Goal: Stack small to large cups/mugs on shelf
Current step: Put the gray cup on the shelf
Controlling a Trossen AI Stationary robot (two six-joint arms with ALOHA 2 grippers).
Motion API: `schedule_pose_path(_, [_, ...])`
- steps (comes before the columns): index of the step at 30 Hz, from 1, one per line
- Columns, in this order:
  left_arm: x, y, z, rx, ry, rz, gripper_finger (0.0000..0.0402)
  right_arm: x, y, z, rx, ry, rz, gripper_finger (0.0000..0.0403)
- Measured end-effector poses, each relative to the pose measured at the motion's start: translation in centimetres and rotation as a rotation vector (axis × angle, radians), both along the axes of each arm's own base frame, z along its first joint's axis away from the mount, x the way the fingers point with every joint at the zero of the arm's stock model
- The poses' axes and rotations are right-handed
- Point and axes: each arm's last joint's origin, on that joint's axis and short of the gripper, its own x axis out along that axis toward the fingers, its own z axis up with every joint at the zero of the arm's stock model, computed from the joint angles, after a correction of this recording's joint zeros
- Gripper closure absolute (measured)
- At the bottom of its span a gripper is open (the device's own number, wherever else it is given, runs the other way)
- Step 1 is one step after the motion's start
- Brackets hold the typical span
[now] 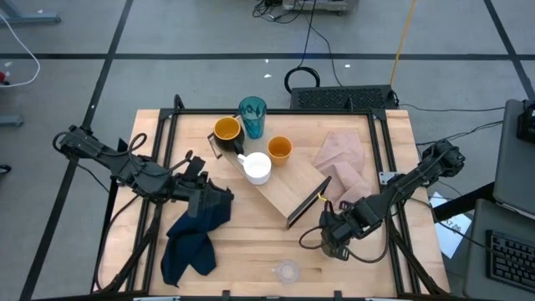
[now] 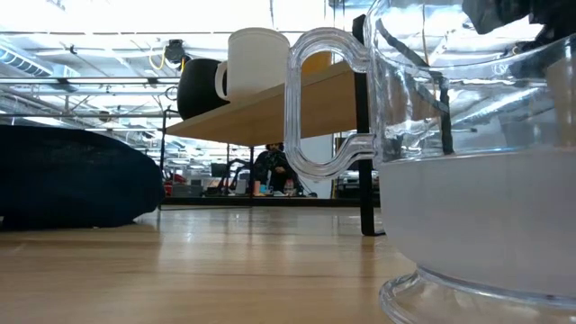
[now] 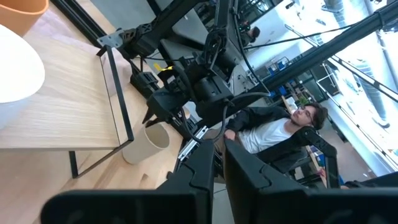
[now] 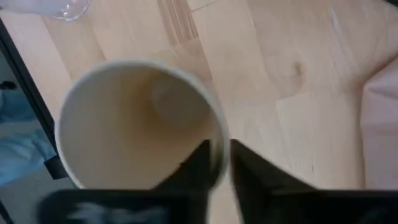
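My right gripper [image 4: 219, 163] is down over the beige cup [image 4: 140, 121], fingers pinched on its rim, one inside and one outside the wall. The cup stands upright on the table [image 1: 242, 255], just off the shelf's near end, and from above my gripper [image 1: 336, 237] hides most of it. Seen from my left wrist, the same cup [image 3: 148, 142] sits beside the shelf's dark leg with my right arm reaching down to it.

The shelf [image 1: 288, 186] lies slantwise across the middle of the table. On its far end sit the white mug [image 1: 257, 167] and the orange cup [image 1: 279, 149]. On that end too stands the black mug with the yellow inside, the teal tumbler [image 1: 252, 116] close beside it; whether the tumbler stands on the shelf or the table I cannot tell. The clear cup [image 1: 287, 271] stands alone near the front edge, well apart from the rest. A pink cloth [image 1: 343, 163] lies beside the shelf on my right.

My left gripper [image 1: 219, 199] waits left of the shelf, fingers [image 3: 205, 177] closed with nothing between them, hanging above a dark blue cloth [image 1: 194, 238].
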Motion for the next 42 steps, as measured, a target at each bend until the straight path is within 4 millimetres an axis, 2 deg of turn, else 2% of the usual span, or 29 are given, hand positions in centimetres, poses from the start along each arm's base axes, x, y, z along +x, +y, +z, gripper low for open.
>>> schedule_pose_path(2, [0.0, 0.0, 0.0, 0.000, 0.000, 0.000, 0.0369, 0.0, 0.0, 0.0, -0.003, -0.005, 0.007, 0.0387])
schedule_pose_path(7, [0.0, 0.0, 0.0, -0.002, 0.001, 0.001, 0.0369, 0.2, 0.1, 0.1, 0.009, -0.023, 0.010, 0.0399])
schedule_pose_path(11, [0.0, 0.0, 0.0, -0.015, 0.002, 0.004, 0.0369, -0.1, -0.1, 0.9, 0.032, -0.057, 0.000, 0.0400])
schedule_pose_path(25, [0.3, -0.5, 1.0, -0.042, -0.102, -0.122, 0.0364, -2.4, -2.0, 8.1, 0.287, -0.417, -0.096, 0.0402])
schedule_pose_path(29, [1.3, -1.1, 0.6, -0.034, -0.115, -0.169, 0.0324, -2.0, -2.3, 9.6, 0.390, -0.534, -0.097, 0.0402])
schedule_pose_path(35, [3.5, -2.4, -1.6, -0.119, 0.001, -0.233, 0.0218, -0.3, -2.2, 11.6, 0.593, -0.701, -0.039, 0.0402])
schedule_pose_path(39, [5.1, -3.5, -2.4, -0.197, 0.003, -0.299, 0.0160, 0.4, -2.3, 12.0, 0.681, -0.719, -0.012, 0.0402])
schedule_pose_path(42, [6.3, -4.4, -3.0, -0.266, -0.017, -0.371, 0.0131, 1.1, -2.3, 11.8, 0.723, -0.706, 0.008, 0.0402])
